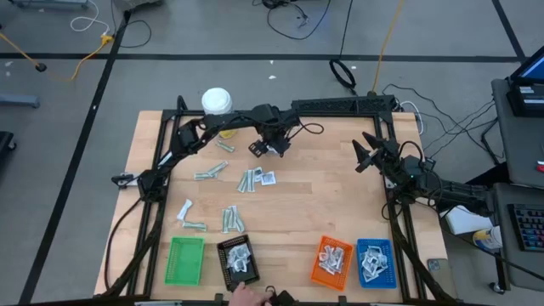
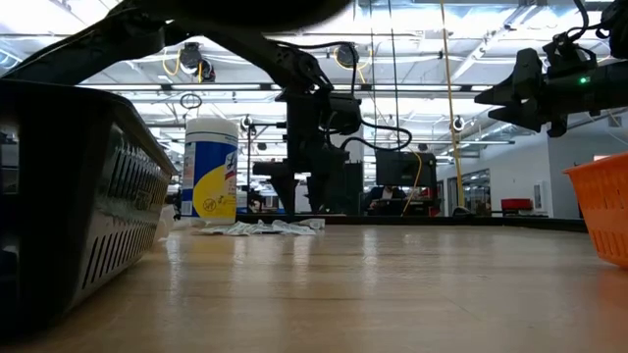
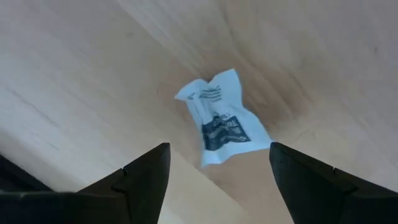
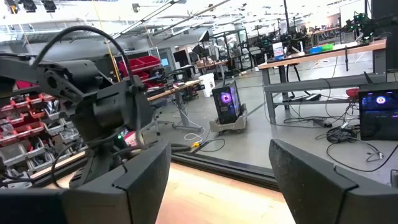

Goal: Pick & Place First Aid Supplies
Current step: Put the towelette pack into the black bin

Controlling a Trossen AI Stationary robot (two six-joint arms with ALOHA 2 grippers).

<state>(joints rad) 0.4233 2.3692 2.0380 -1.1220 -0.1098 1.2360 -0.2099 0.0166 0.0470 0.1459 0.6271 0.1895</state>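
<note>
On the wooden tabletop [image 1: 323, 212], the left tool [image 3: 217, 180] hovered with fingers apart, straddling a white-and-blue sachet [image 3: 221, 118] near the far edge, apparently to pinch it.

Print on the crumpled sachet [image 3: 219, 118] is unreadable.

**Count of things on the tabletop**

Four trays stand along the near edge: one green [image 1: 185, 260], one black [image 1: 237, 262], one orange [image 1: 331, 261], one blue [image 1: 375, 262]. One white bottle [image 1: 217, 102] stands at the far left. Two arms reach over the tabletop, each with one tool: the left tool [image 1: 268, 150] and the right tool [image 1: 363, 155]. Loose packets [image 1: 248, 180] lie in about five small groups on the left half; the exact number cannot be told. One crumpled packet [image 3: 221, 118] shows in the left wrist view. One hand [image 1: 246, 295] shows at the near edge.
</note>
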